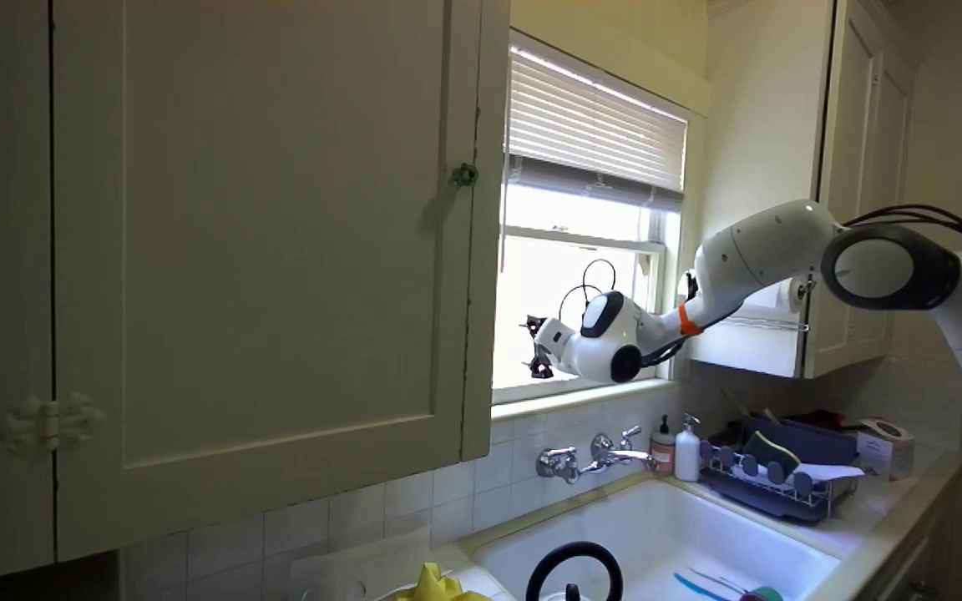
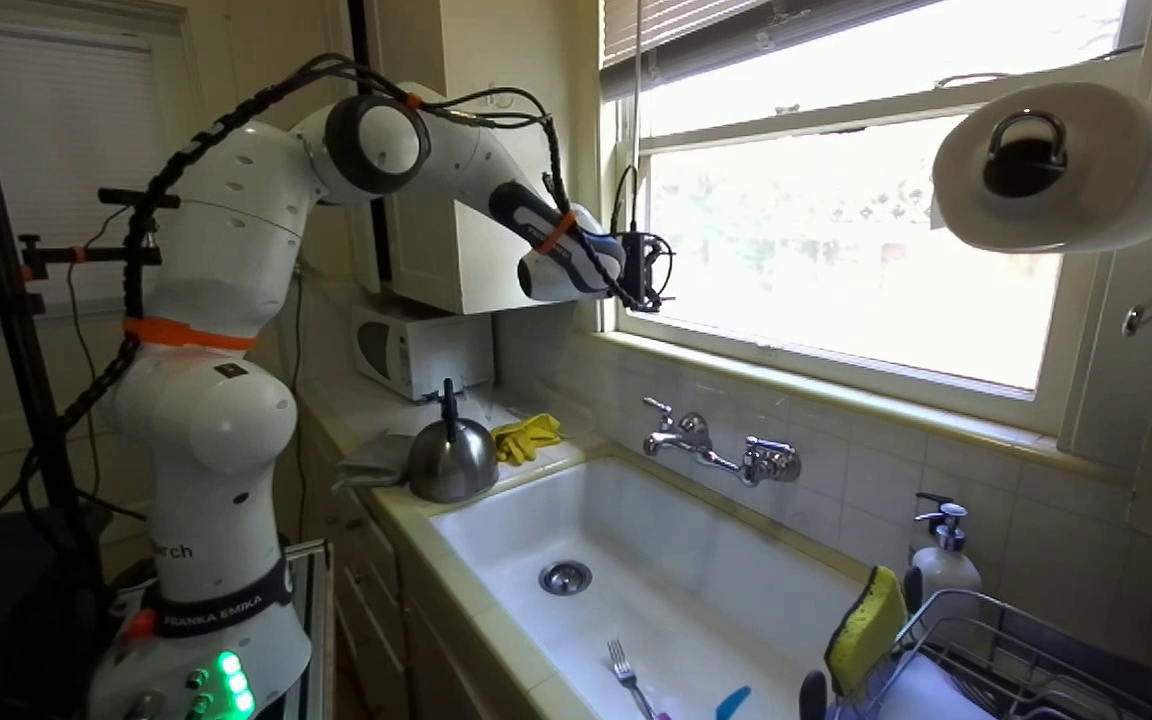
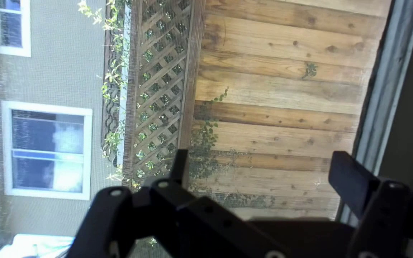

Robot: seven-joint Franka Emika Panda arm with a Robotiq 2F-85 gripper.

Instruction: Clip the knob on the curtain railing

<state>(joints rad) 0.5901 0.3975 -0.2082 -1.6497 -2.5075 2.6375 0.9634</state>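
Running level, the curtain railing (image 1: 615, 190) at the foot of the white blind (image 1: 602, 125) lies well above the gripper (image 3: 260, 157), its long axis roughly crossing the line along which the fingers (image 3: 351, 179) part. They stand spread before the lower window pane (image 2: 866, 220), one about above the other with nothing between them; depth I cannot judge.

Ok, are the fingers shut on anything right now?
No, the wrist view shows the fingers standing wide apart, with the wooden fence outside visible between them.
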